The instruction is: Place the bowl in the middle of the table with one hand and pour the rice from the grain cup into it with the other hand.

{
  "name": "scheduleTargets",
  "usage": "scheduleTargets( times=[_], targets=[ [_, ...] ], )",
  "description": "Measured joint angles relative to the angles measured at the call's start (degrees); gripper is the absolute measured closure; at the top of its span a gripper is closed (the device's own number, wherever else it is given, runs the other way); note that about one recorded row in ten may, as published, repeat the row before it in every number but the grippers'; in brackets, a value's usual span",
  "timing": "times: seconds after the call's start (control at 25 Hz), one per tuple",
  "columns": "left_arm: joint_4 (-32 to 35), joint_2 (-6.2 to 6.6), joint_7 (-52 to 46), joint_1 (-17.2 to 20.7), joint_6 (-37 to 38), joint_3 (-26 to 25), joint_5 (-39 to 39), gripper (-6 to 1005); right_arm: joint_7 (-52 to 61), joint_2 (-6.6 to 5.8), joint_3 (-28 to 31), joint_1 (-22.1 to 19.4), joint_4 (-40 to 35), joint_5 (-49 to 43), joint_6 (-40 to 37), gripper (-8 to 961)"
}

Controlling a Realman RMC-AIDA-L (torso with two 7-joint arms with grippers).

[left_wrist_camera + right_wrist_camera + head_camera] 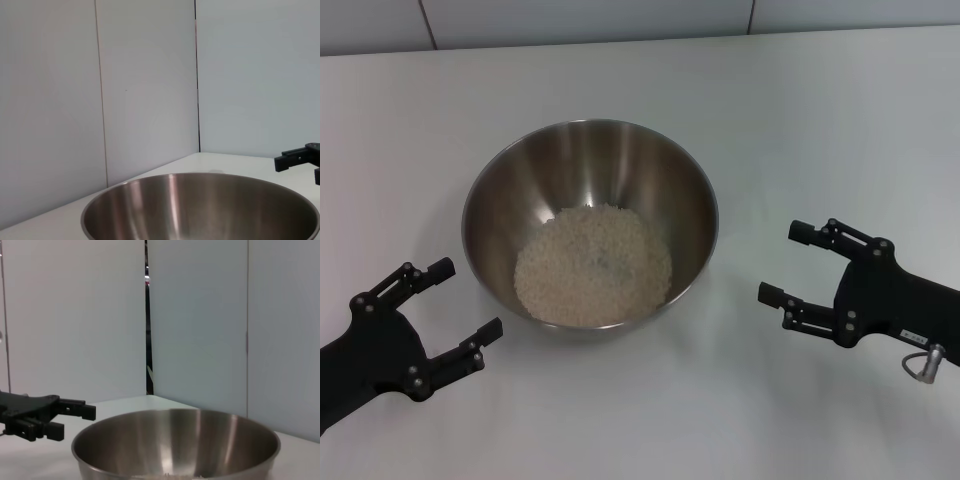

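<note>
The steel bowl (590, 170) stands in the middle of the white table (800, 120). A pile of off-white rice (592, 265) lies in its bottom. My left gripper (468, 300) is open and empty, a little to the left of the bowl near the front. My right gripper (782, 262) is open and empty, to the right of the bowl. The bowl also shows in the left wrist view (200, 205) and in the right wrist view (175, 440), where a few grains of rice (167, 475) peek at the lower edge. The grain cup is out of view.
A pale panelled wall (620, 18) runs behind the table's far edge. In the left wrist view the right gripper (300, 161) shows beyond the bowl; in the right wrist view the left gripper (55, 417) shows beyond it.
</note>
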Motion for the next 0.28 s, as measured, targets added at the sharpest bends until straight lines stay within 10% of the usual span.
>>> scheduleTargets(
  times=[0.28],
  targets=[
    [0.1, 0.00, -0.1, 0.0, 0.0, 0.0, 0.0, 153, 0.1, 0.06, -0.5, 0.1, 0.2, 0.0, 0.5, 136]
  ],
)
